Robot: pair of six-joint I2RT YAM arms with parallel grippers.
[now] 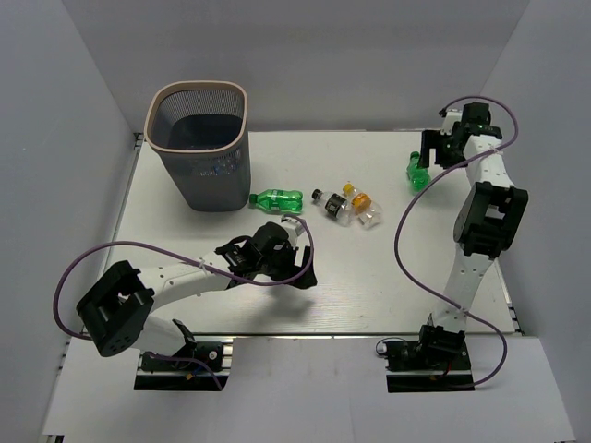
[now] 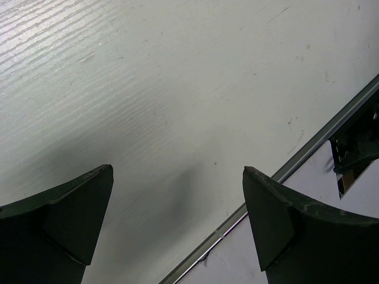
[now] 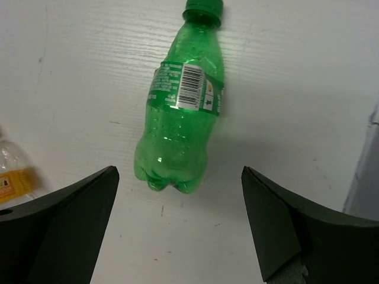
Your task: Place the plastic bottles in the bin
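Note:
The dark mesh bin (image 1: pixel 245 125) with a pale rim stands at the far left. A green bottle (image 1: pixel 277 198) lies just right of it. A black-capped clear bottle (image 1: pixel 327 205) and an orange-labelled bottle (image 1: pixel 355 196) lie clustered mid-table. A second green bottle (image 1: pixel 417 174) lies at the far right. My right gripper (image 1: pixel 423 162) is open just over it; in the right wrist view the bottle (image 3: pixel 183 100) lies cap away, just beyond the open gripper (image 3: pixel 177 171). My left gripper (image 1: pixel 300 274) is open and empty over bare table (image 2: pixel 177 168).
Blue-labelled shapes show faintly through the bin's mesh (image 1: pixel 218 167). The table's metal front edge (image 2: pixel 278 174) runs under the left gripper. White walls close in the table on three sides. The orange-labelled bottle's edge (image 3: pixel 12 177) shows at the left of the right wrist view.

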